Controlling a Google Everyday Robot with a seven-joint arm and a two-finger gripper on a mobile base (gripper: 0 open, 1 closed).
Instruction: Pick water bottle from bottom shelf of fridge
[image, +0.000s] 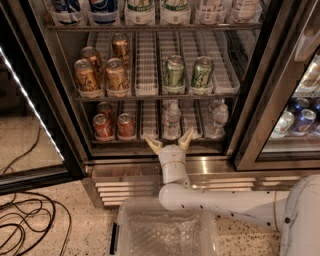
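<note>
**Two fingers spread wide at the fridge's lowest rail**

Nearest the camera sits a clear plastic bin (122, 220) on the speckled floor, with dark cables (25, 225) looped off to the left. Above the bin, the robot's white arm (220, 202) comes in from the right and bends upward past the fridge (130, 172), crossing its stainless base and louvred grille. The gripper (170, 138) is at the front rail of the bottom shelf (149, 120), its jaws well apart, with the tan fingertips (151, 144) splayed left and right. Nothing is held between them.

Just behind that gap, the water bottle (171, 119) stands upright in a middle lane of the shelf, clear with a white cap; whether a finger touches it cannot be told. A second bottle (218, 117) stands further right, and red cans (114, 126) stand to the left. One rack up are golden cans (100, 75) and two green cans (188, 72).
</note>
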